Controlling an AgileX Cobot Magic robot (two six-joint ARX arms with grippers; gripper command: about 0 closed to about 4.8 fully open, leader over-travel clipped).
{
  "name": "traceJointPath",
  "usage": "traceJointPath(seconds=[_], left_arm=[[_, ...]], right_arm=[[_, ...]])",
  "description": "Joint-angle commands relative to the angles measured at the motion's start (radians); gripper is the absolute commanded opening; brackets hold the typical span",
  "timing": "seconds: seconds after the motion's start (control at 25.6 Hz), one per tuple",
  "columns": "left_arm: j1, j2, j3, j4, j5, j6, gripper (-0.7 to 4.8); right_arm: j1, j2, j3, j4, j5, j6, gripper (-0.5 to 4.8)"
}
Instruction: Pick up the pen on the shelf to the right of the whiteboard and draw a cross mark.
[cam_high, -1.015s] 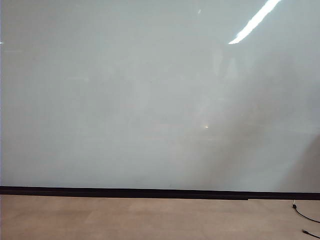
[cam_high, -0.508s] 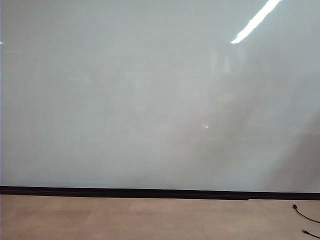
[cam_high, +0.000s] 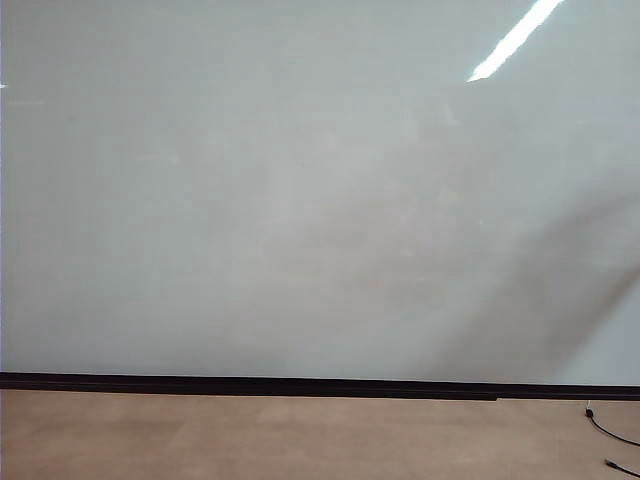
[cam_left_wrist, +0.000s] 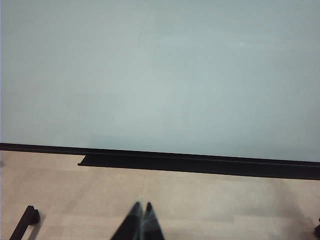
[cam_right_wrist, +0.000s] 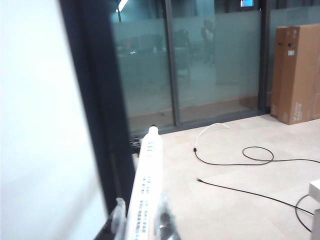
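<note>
Right gripper (cam_right_wrist: 141, 220) clamps pen (cam_right_wrist: 145, 185) — left gripper (cam_left_wrist: 141, 220) closed.

Beige floor (cam_high: 300, 440) with black cables (cam_high: 612, 432)

We see two tall cardboard boxes (cam_right_wrist: 295, 72) standing against the frosted glass wall (cam_right_wrist: 215, 60). In front of that wall, black cables (cam_right_wrist: 250, 160) loop across the pale wooden floor (cam_right_wrist: 235, 200). Behind the glass there may be chairs, though it is too blurred to tell.
</note>
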Motion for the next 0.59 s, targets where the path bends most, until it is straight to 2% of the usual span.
traceJointPath(seconds=[0.04, 0.2, 0.27, 0.47, 0.59], left_arm=[[0.000, 0.000, 0.003, 0.009, 0.003, 0.004, -0.04], [0.000, 0.000, 0.003, 0.009, 0.003, 0.004, -0.05], [0.000, 0.000, 0.003, 0.009, 0.003, 0.004, -0.04], [0.000, 0.000, 0.003, 0.009, 0.004, 0.004, -0.04], [0.000, 0.000, 0.003, 0.009, 0.003, 0.004, -0.04]], right_arm=[[0.086, -0.081, -0.050, 0.015, 0.030, 0.003, -0.06], [0.256, -0.157, -0.088, 0.013, 0.036, -0.001, -0.06], [0.408, -0.168, -0.089, 0.013, 0.028, -0.027, -0.06], [0.563, -0.168, -0.086, 0.004, -0.068, -0.079, -0.06], [0.620, -0.167, -0.071, -0.008, -0.163, -0.092, -0.06]])
